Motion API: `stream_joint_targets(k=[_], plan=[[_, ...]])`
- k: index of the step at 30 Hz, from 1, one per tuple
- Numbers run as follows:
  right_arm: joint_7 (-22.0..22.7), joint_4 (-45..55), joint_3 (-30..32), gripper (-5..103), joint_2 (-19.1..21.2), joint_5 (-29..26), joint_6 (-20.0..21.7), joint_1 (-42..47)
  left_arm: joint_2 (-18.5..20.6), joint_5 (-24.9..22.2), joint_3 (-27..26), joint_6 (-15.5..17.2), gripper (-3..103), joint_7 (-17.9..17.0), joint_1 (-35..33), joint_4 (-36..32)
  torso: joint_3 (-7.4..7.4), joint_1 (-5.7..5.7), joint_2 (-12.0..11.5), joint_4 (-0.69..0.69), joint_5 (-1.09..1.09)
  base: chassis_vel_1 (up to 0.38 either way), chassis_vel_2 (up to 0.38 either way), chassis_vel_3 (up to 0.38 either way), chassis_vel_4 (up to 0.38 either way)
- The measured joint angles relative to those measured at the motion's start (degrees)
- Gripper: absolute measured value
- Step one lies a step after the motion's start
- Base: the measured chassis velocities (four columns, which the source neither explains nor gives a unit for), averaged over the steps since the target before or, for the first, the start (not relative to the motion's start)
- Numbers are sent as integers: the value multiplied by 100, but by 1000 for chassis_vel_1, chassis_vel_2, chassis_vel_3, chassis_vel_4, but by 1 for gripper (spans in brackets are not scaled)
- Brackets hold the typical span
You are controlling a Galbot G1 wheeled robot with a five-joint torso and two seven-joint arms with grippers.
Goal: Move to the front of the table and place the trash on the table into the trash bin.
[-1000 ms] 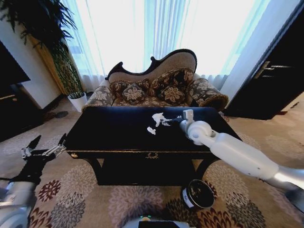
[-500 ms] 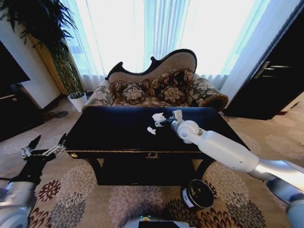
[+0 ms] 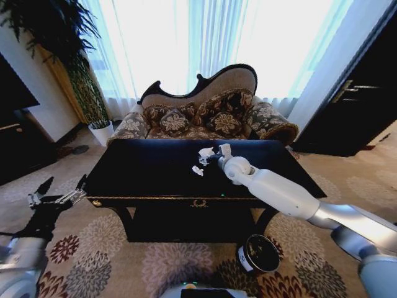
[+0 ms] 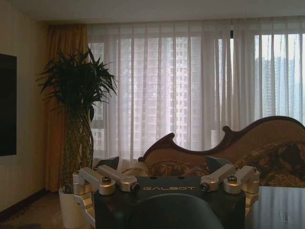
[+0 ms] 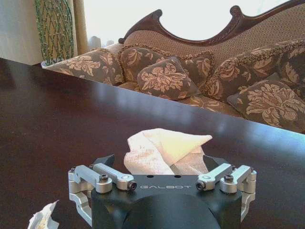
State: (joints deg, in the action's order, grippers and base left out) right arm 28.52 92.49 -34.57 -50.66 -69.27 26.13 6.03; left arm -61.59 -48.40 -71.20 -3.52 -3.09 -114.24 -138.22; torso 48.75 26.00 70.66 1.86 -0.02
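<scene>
Reaching out over the black desk (image 3: 149, 171), the robot's right arm stretches from the right side, and its right end effector (image 3: 214, 156) sits right at the big crumpled paper (image 3: 205, 153) near the back middle of the desk. A smaller white scrap (image 3: 197, 170) lies just in front of that paper. The black bin (image 3: 258, 253) stands on the carpet in front of the desk, toward the right, much lower than the top. The left end effector (image 3: 59, 191) hangs off to the left of the desk, above the carpet, with its fingers spread apart.

From the left wrist, the left end effector (image 4: 169, 183) has its fingers wide open and holds nothing. A sofa and a tall plant stand beyond it by the curtains.

From the right wrist, the right end effector (image 5: 164, 169) is open, one finger on each side of the big crumpled paper (image 5: 164, 150), which rests on the desk (image 5: 57, 114). I cannot tell if the fingers touch it. The small scrap (image 5: 44, 220) lies near it on the dark top.
</scene>
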Motion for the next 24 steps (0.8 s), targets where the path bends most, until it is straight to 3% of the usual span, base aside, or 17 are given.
stream_joint_targets(k=[3, 7, 13, 15, 18, 22, 24], plan=[[-30, -31, -1, 100, -11, 22, -56, 16, 0, 0, 0, 0, 100, 0, 0, 0, 0, 0, 0, 0, 0, 0, 0, 0, 0], [-87, 15, 2, 79, 21, 60, -130, 80, 0, 0, 0, 0, 100, 0, 0, 0, 0, 0, 0, 1, 1, 0, 0, 0, 0], [-87, 36, 7, 63, 32, 61, -140, 100, 0, 0, 0, 0, 100, 0, 0, 0, 0, 0, 0, 0, 1, 0, 0, 0, 0], [-88, 52, 23, 52, 34, 63, -153, 118, 0, 0, 0, 0, 100, 0, 0, 0, 0, 0, 0, 0, 1, 0, 0, 0, 0], [-83, 73, 48, 47, 30, 64, -161, 129, 0, 0, 0, 0, 100, 0, 0, 0, 0, 0, 0, 0, 1, 0, 0, 0, 0], [-74, 135, 90, 25, 42, 65, -168, 158, 0, 0, 0, 0, 100, 0, 0, 0, 0, 0, 0, 0, 1, 0, 0, 0, 0], [-72, 147, 103, 20, 47, 65, -171, 163, 0, 0, 0, 0, 100, 0, 0, 0, 0, 0, 0, 0, 0, 0, 0, 0, 0]])
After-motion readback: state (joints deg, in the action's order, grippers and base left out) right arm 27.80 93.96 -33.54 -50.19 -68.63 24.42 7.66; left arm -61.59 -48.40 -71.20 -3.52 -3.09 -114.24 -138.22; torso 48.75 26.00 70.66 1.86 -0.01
